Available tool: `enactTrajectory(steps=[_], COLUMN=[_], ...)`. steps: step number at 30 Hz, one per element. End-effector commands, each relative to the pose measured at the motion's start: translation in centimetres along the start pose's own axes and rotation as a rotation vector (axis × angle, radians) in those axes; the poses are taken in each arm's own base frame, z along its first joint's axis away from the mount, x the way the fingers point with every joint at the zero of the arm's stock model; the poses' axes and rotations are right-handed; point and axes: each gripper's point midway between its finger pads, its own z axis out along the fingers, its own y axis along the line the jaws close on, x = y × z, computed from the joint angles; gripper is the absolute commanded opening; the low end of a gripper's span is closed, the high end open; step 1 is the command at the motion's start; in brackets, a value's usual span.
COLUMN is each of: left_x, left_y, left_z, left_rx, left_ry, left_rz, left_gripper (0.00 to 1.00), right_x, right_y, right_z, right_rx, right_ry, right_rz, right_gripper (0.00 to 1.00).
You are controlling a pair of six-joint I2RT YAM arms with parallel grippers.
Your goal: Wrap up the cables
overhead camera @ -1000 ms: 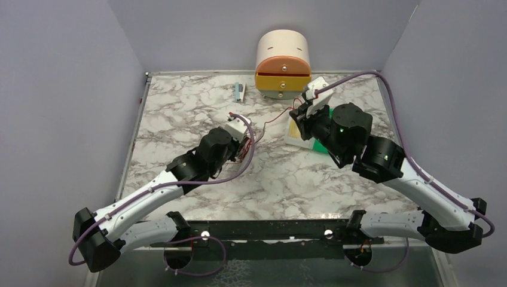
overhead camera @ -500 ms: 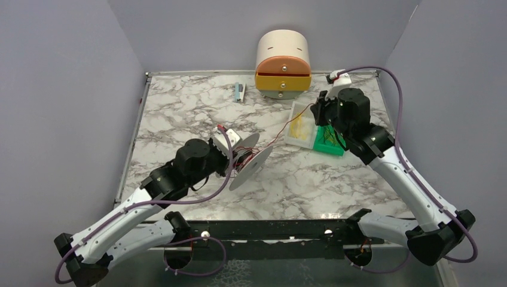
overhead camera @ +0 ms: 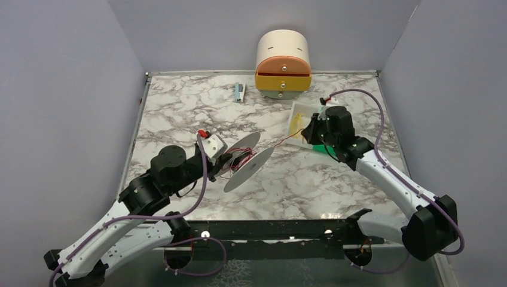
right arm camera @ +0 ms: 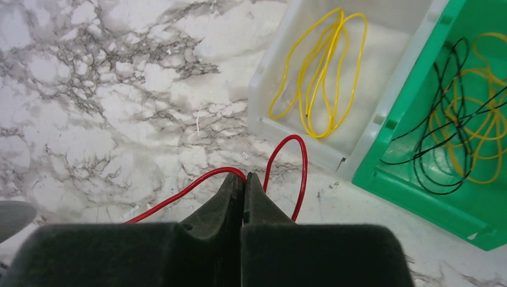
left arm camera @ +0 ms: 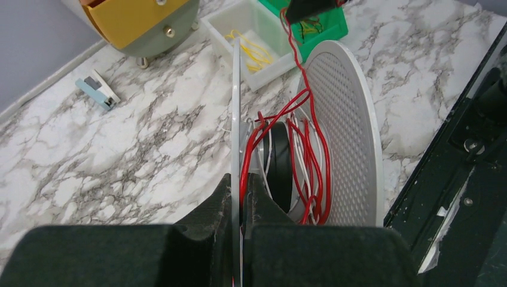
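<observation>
The left end effector (left arm camera: 241,185) is pinched tight on the thin near flange of the spool (left arm camera: 350,119), held on edge over the bench (overhead camera: 179,107), with the red cable (left arm camera: 306,152) looped loosely round the hub right ahead of that grip. One strand runs off rightward, pretty much straight, to the right end effector (right arm camera: 243,181), which is clamped shut on it just beside the white tray (right arm camera: 382,66). So the free stretch lies left-to-right between the arms with the right one on its far end, and the next wrap looks to hinge on feeding that line back toward the hub.
</observation>
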Motion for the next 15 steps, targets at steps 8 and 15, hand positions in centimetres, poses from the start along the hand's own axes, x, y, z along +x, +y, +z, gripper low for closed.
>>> enactTrajectory(steps=[8,15], left_x=[-12.9,-16.4], left_y=[-0.2,-0.4], left_z=[-5.6,-6.0], left_rx=[0.028,0.06], left_ry=[-0.422,-0.559], left_rz=[-0.152,-0.218], left_gripper=[0.0,0.0], right_x=[5.9,8.7], right_y=[1.2,4.4], right_z=[3.0,3.3], right_rx=[-0.159,-0.394], right_ry=[0.078,0.14], right_rz=[0.063,0.05], right_gripper=[0.01,0.01])
